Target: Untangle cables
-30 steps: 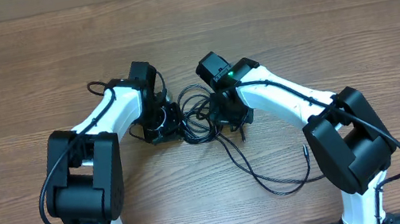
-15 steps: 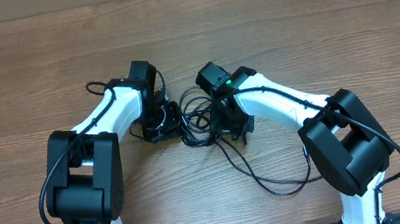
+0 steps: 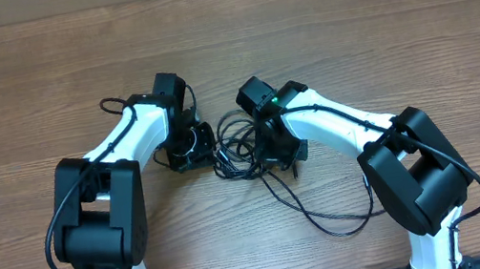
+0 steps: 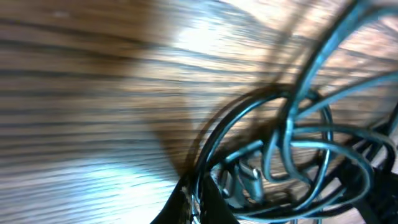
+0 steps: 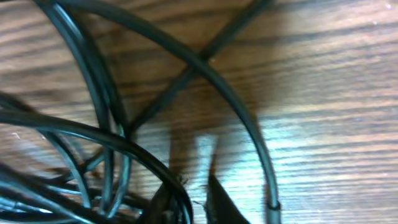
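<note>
Wood-grain table [image 3: 415,20] carries tangled black cables [image 3: 238,147] at its centre between two white-and-black arms, the left gripper [image 4: 194,202] clamped on a strand, while whether the right gripper [image 5: 189,208] grips one cannot be told.

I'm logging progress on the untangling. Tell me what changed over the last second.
The right gripper moved slightly toward the front of the table and lower, at the tangle of cables. The left gripper stayed shut on the cables, its arm almost still; the trailing loop kept its place.
</note>
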`<control>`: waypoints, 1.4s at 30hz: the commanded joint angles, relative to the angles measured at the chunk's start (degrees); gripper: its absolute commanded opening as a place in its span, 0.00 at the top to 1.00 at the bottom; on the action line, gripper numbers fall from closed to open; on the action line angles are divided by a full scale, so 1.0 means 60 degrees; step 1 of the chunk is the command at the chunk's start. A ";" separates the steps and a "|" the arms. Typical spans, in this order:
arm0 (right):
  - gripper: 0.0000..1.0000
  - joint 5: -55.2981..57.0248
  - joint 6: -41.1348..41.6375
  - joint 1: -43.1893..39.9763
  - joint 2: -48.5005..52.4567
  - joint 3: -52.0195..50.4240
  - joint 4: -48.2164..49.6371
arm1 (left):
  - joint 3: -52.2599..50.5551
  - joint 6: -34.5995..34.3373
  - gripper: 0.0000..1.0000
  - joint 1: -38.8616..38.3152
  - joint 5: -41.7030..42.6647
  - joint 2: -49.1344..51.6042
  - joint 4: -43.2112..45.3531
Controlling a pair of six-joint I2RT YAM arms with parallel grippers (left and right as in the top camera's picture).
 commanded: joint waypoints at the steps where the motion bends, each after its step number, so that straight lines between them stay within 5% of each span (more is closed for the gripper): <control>1: 0.92 0.0415 -0.0637 -0.0262 0.0029 -0.0073 -0.0317 | -0.0324 0.0007 0.96 0.0539 -0.2430 0.0364 -0.0076; 15: 0.96 -0.0528 -0.2175 -0.1031 0.0029 0.1687 -0.1912 | -0.0324 0.0007 0.95 0.0623 -0.2546 0.0364 0.0040; 24: 0.82 0.0816 -0.3803 -0.1137 0.0029 0.2430 -0.2463 | -0.0324 0.0007 0.92 0.0623 -0.2550 0.0364 0.0044; 27: 0.72 0.0415 -0.3778 -0.1137 0.0029 0.2430 -0.2430 | -0.0324 0.0007 0.91 0.0623 -0.2550 0.0364 0.0044; 29: 0.42 -0.1224 -0.3767 -0.1137 0.0029 0.2422 -0.2463 | -0.0324 0.0007 0.88 0.0623 -0.2550 0.0364 0.0044; 31: 0.28 -0.2477 -0.3767 -0.1096 0.0029 0.2371 -0.2674 | -0.0324 0.0007 0.81 0.0623 -0.2546 0.0364 0.0044; 39: 0.27 -0.2543 -0.2000 -0.0583 0.0029 0.1257 -0.2138 | -0.0324 0.0011 0.63 0.0623 -0.2546 0.0364 0.0040; 42: 0.43 -0.1912 -0.1049 -0.0393 0.0029 0.0863 -0.1596 | -0.0302 0.0350 0.62 0.0623 -0.2251 0.0364 0.0044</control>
